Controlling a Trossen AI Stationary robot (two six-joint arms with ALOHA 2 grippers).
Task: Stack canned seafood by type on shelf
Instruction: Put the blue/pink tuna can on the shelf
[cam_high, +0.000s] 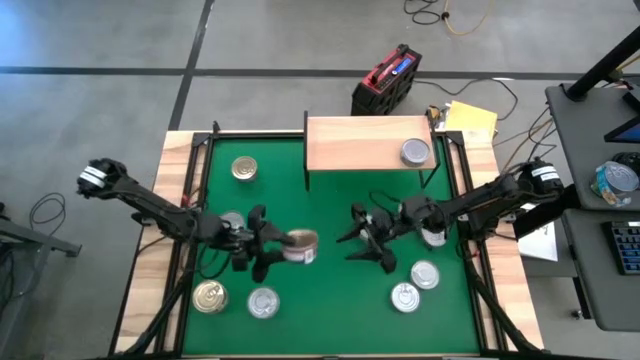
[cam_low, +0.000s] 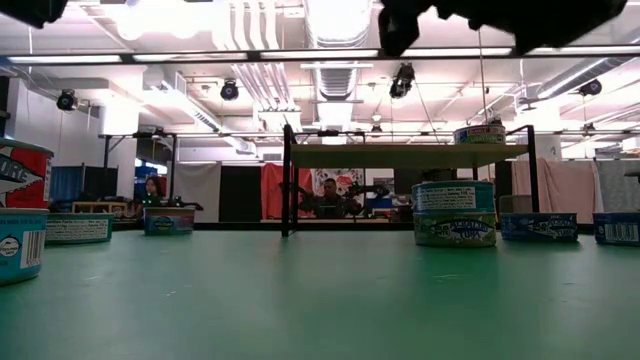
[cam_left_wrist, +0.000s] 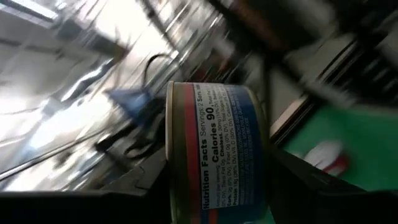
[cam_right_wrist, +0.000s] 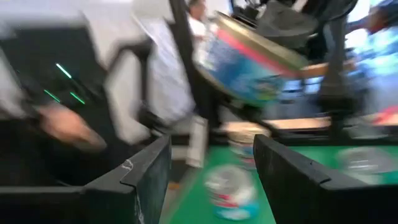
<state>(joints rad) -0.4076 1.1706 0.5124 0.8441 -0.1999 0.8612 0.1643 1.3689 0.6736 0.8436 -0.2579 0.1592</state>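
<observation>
A: What fills the room beyond the table?

B: A grey concrete floor (cam_high: 300, 40) with dark seams. In the low view, white ceiling ducts (cam_low: 270, 60) and lamps run overhead, and a person (cam_low: 330, 195) sits far back, seen beneath the shelf. A black-and-red case (cam_high: 385, 80) lies on the floor at twelve o'clock from the table, with yellow papers (cam_high: 470, 118) beside it.

A: And the surface?

B: A green mat (cam_high: 320, 310) framed by a light-wood border (cam_high: 150, 280). The shelf (cam_high: 365, 145) stands at the mat's twelve o'clock edge, carrying one silver-topped can (cam_high: 416, 152) near its three o'clock end.

A: The arms?

B: The left gripper (cam_high: 268, 245) is lifted above the mat's centre, at about nine o'clock from the middle, fingers pinching a can with a blue and red label (cam_left_wrist: 214, 155) held roughly upright. The right gripper (cam_high: 365, 240) faces it from three o'clock, fingers spread and holding nothing.

A: The other cans?

B: A gold-topped one (cam_high: 243, 169) at ten o'clock, another gold one (cam_high: 209, 296) and a silver one (cam_high: 262, 302) at seven o'clock, two silver ones (cam_high: 414, 286) at five o'clock, and one (cam_high: 433, 235) under the right arm.
</observation>
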